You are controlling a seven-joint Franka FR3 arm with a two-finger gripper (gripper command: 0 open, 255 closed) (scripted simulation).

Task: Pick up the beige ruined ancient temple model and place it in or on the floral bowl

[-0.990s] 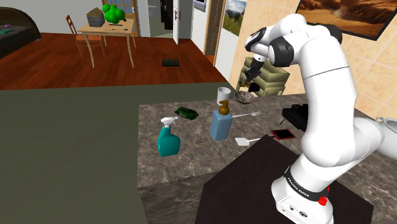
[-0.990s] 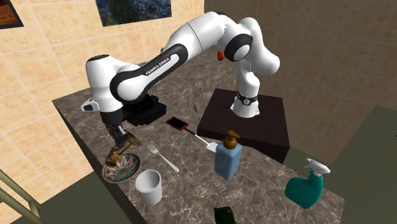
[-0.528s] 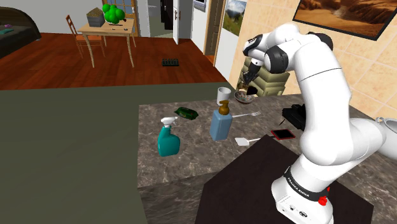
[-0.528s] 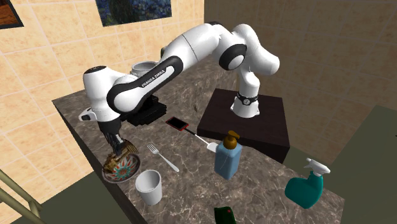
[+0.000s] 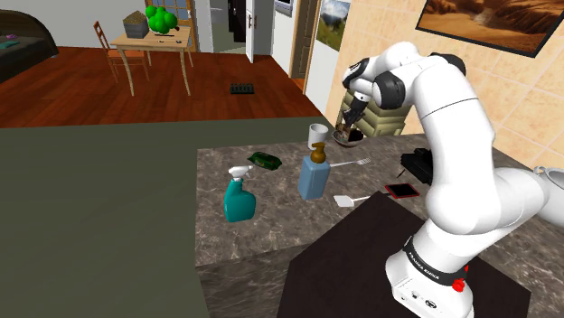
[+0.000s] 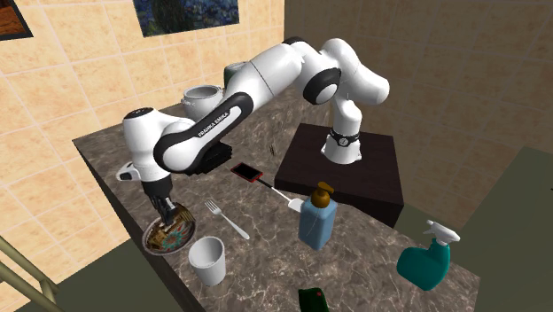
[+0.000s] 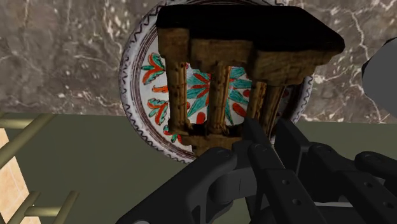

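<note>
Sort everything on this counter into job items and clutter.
Job: brown columned temple model, clasped in the black end effector; round bowl with red and teal floral pattern under it.
Clutter: white cup, silver fork, blue soap dispenser, teal spray bottle.

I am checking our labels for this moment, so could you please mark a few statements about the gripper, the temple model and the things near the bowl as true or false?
1. The gripper is shut on the temple model. True.
2. The temple model is lined up over the floral bowl. True.
3. The white cup lies tipped on its side. False: it stands upright beside the bowl.
4. The fork lies inside the bowl. False: it lies on the counter, next to the bowl.
</note>
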